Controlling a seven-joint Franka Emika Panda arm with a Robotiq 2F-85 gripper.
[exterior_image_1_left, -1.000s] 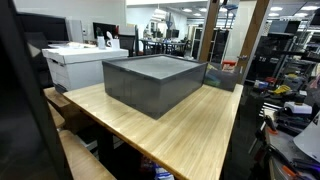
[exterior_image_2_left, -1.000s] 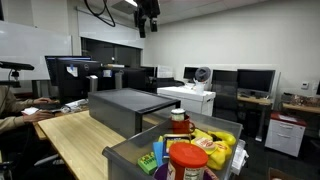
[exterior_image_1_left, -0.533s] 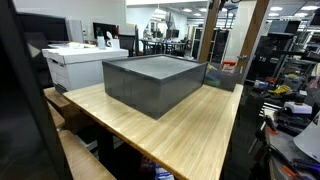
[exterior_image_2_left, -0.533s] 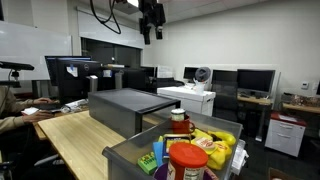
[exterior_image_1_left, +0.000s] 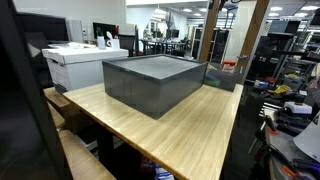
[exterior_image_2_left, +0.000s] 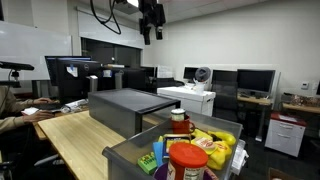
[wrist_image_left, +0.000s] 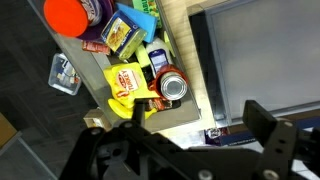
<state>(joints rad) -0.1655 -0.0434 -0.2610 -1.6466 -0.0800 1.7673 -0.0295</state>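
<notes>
Lab room w/ desks & monitors behind; wooden bench (exterior_image_1_left: 190, 130) carries a grey box (exterior_image_1_left: 150, 80) and a grocery bin (exterior_image_2_left: 122, 160). The end effector (exterior_image_2_left: 151, 32) hangs well above the bin, jaws wide, holding nothing.

Wrist view, L to R: red-lidded jar (wrist_image_left: 65, 12), yellow bag (wrist_image_left: 127, 82), then a can (wrist_image_left: 172, 87) standing upright at the bin's side nearest the grey box, pressed close to the bag. The can looks the item most nearly under the end effector. Judgement: from this height, best to centre over one item first, then come straight down w/ jaws kept wide & turned to straddle it. Contents are packed tight, so a slanted approach risks snagging the bag or the bin wall.
</notes>
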